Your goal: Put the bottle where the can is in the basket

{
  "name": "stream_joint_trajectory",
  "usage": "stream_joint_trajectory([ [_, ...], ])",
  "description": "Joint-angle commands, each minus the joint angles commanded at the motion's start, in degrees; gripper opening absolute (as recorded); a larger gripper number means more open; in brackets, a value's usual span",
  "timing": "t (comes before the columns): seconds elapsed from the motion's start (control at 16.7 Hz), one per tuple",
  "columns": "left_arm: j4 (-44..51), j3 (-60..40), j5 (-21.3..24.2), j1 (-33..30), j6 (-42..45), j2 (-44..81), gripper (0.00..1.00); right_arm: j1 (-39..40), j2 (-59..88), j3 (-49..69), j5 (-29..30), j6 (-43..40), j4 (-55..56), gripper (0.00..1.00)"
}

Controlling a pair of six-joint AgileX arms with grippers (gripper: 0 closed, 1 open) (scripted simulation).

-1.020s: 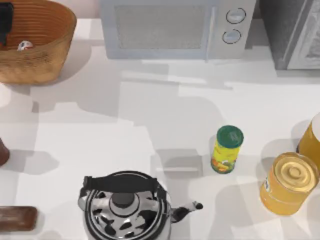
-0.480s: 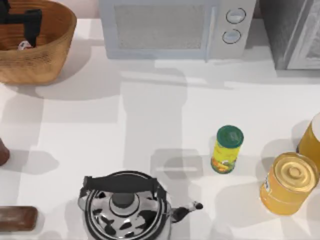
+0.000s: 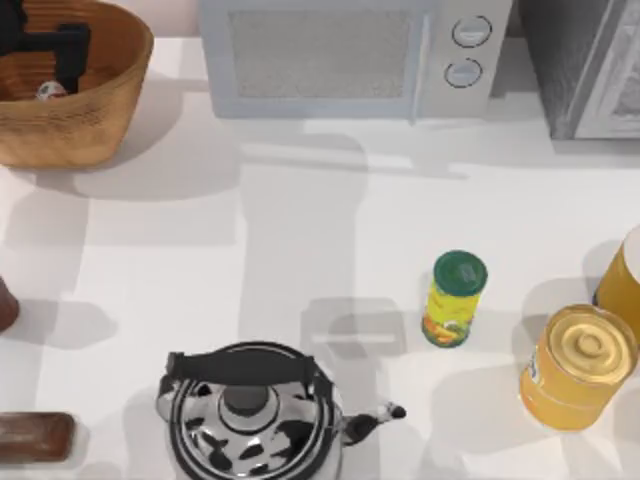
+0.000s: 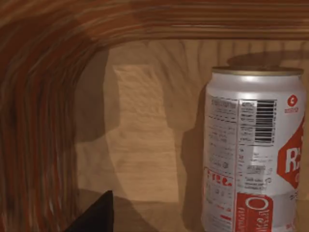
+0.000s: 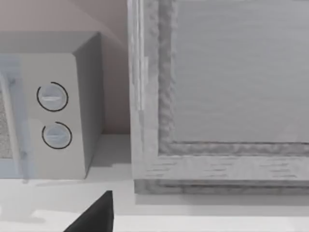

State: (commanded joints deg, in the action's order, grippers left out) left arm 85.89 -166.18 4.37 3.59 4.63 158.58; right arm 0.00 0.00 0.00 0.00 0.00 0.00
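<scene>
1. Top view: the white table (image 3: 300, 230) carries everything, with a grey microwave (image 3: 355, 55) at twelve o'clock and a grey cabinet (image 3: 590, 65) at one o'clock.
2. The basket (image 3: 95, 120) sits at the ten o'clock corner, and the left gripper (image 3: 45, 45) hangs over its inside.
3. A black-and-white kettle (image 3: 250, 415) stands at six o'clock.
4. Two orange jars (image 3: 578, 367) stand at four o'clock, touching the frame's edge.
5. The yellow bottle (image 3: 455, 298) with a green cap stands upright on the table at four o'clock, well apart from the basket.
6. The can (image 3: 50, 92) lies on its side inside the basket; the left wrist view shows it (image 4: 253, 150) on the basket floor (image 4: 140, 140) near the wall.
7. One dark tip of the left fingers (image 4: 96, 217) shows beside the can, not touching it; I cannot tell how wide they stand.
8. The right wrist view faces the microwave and cabinet with one finger tip (image 5: 94, 215) visible; its opening I cannot tell.
</scene>
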Motion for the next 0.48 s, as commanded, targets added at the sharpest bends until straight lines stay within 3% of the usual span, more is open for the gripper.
stream_joint_trajectory([
  [0.48,-10.28,10.7,0.05,-0.59,-0.24,-0.14,1.0,0.0,0.0,0.0,0.0,0.0,0.0,1.0],
])
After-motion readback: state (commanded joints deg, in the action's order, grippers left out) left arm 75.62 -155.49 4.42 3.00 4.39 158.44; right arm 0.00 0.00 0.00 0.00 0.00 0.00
